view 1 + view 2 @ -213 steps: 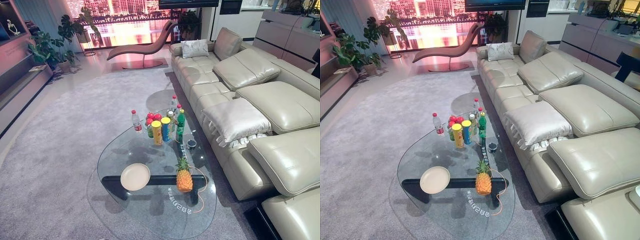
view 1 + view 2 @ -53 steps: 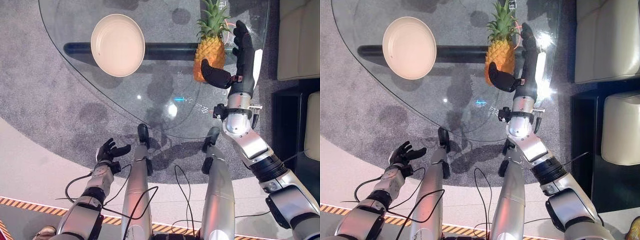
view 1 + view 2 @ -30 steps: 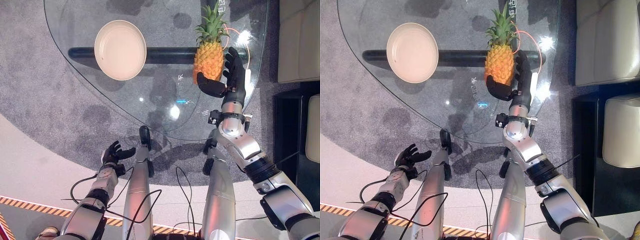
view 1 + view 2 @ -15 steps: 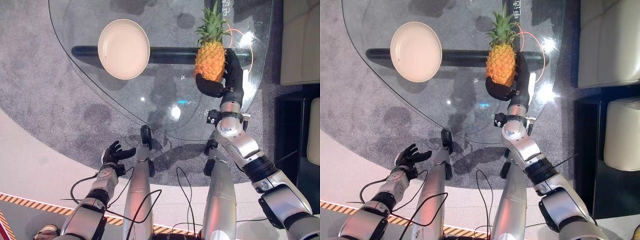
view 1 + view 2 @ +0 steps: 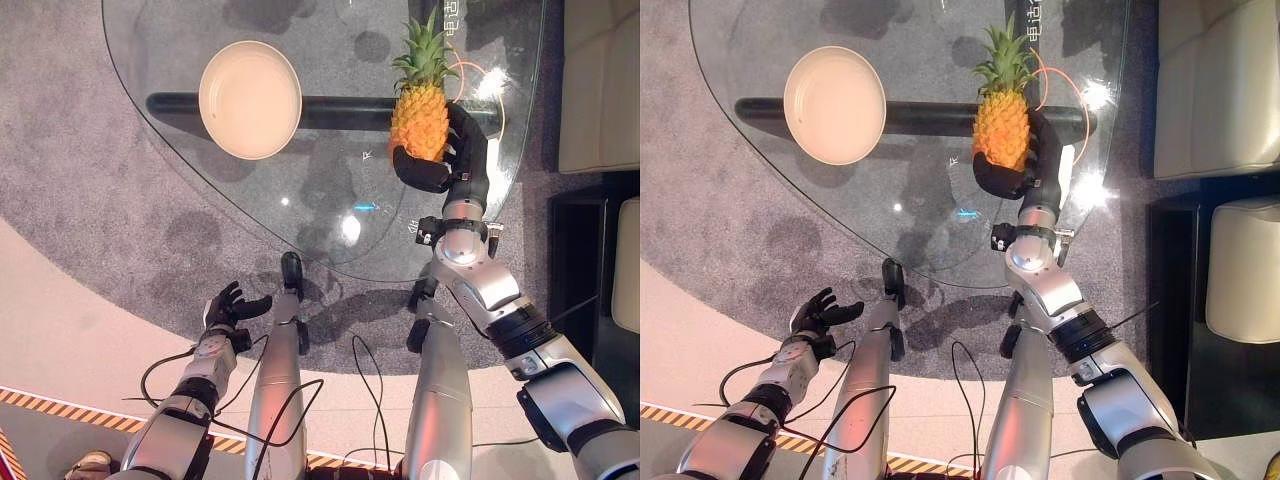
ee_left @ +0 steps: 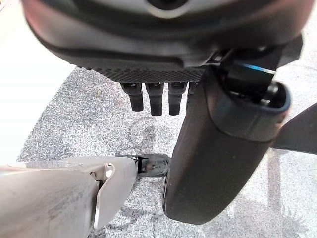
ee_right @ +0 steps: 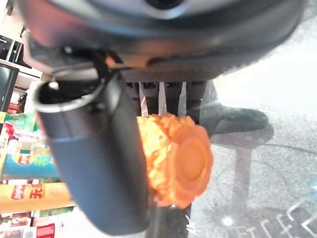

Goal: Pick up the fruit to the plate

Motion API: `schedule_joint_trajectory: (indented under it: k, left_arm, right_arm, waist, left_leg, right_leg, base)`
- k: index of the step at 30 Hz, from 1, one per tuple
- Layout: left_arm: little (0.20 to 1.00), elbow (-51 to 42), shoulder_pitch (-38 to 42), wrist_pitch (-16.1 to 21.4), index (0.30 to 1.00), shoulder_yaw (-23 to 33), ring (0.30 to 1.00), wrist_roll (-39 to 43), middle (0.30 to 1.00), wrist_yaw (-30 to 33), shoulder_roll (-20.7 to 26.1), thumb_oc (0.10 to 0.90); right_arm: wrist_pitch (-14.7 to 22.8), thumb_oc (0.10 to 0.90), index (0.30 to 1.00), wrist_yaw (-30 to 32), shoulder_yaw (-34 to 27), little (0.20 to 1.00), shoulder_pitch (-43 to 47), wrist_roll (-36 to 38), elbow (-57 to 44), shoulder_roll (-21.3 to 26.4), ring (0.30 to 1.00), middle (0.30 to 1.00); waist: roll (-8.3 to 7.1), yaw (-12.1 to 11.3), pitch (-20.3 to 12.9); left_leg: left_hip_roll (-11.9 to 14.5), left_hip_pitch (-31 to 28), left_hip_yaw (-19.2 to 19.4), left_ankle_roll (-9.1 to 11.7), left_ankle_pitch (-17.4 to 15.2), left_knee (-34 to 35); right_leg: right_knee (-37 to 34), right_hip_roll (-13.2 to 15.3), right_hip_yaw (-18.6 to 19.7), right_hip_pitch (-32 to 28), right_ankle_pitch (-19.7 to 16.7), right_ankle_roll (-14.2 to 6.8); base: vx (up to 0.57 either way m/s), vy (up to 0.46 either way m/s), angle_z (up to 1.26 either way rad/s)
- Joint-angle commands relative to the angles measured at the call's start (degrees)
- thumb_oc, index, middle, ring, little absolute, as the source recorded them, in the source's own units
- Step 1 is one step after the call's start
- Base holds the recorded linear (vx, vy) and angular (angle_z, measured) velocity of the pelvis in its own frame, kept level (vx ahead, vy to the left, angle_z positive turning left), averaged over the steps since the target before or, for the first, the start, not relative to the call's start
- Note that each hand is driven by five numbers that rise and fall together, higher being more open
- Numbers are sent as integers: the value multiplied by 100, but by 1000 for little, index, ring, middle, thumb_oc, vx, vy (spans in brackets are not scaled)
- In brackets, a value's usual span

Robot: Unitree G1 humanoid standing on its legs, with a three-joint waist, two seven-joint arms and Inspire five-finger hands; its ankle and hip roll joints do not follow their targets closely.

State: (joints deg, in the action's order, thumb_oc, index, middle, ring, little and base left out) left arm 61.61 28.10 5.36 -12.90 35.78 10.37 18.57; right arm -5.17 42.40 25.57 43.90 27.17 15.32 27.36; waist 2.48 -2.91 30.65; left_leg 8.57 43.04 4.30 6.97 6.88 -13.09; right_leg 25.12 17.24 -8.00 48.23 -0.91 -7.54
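Grey carpet under a glass coffee table (image 5: 200, 150). Your left hand (image 5: 225, 305) hangs spread low by the floor, the empty plate (image 5: 250, 85) sits on the left, and your right hand (image 5: 440, 165) now clamps the pineapple (image 5: 418, 120), thumb and fingers closer than a second ago. Next: lift it clear and carry it left to the plate.

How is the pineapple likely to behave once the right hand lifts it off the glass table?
The pineapple looks stiff and probably heavy for its size, so the right hand, closed round its lower body, may feel it sag. Its tall leafy crown makes it top-heavy and apt to tip. The knobbly rind should resist slipping against the fingers.
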Motion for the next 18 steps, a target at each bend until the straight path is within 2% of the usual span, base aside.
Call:
schedule_joint_trajectory:
  k: [1,6,12,14,15,18]
  left_arm:
    - [900,-71,-480,53,900,-57,900,130,900,-25,192,800]
    - [900,-87,-425,17,900,55,900,482,900,-83,205,800]
    - [900,-135,-407,164,900,371,900,1325,900,-85,202,800]
    - [900,-195,-362,295,900,599,900,1714,900,67,246,800]
    - [900,-225,-275,374,900,698,900,1861,900,156,273,800]
    - [900,-356,-201,647,900,950,900,2242,900,443,312,800]
  right_arm:
    - [144,100,300,-258,107,200,256,53,-116,154,300,300]
    - [121,100,300,-272,71,200,298,-29,-16,185,300,300]
    - [163,100,300,-194,4,200,338,-222,49,239,300,300]
    - [186,100,300,-104,-58,200,339,-314,21,264,300,300]
    - [201,100,300,-85,-90,200,406,-336,17,295,300,300]
    - [305,100,300,9,-166,200,367,-469,6,348,300,300]
  waist:
    - [212,-19,-85]
    - [205,-19,-85]
    - [225,-20,-85]
    - [238,-10,-85]
    - [238,1,-85]
    - [245,25,-85]
  left_leg:
    - [9,160,-242,86,-252,-346]
    - [12,70,-244,91,-243,-298]
    - [0,-6,-240,95,-250,-272]
    - [-6,-42,-240,99,-256,-263]
    - [-18,107,-231,66,-97,-237]
    - [-21,58,-224,73,-99,-221]
  right_leg:
    - [-264,74,-112,-62,-93,-217]
    - [-281,71,-123,-153,-77,-218]
    - [-267,81,-122,-208,-46,-222]
    - [-252,81,-107,-228,-24,-220]
    - [-308,85,-132,-98,-179,-159]
    - [-287,74,-104,-130,-140,-153]
  base:
    - [0,0,0]
    - [0,0,0]
    - [0,0,0]
    - [-35,13,1]
    - [-67,33,1]
    - [-27,40,5]
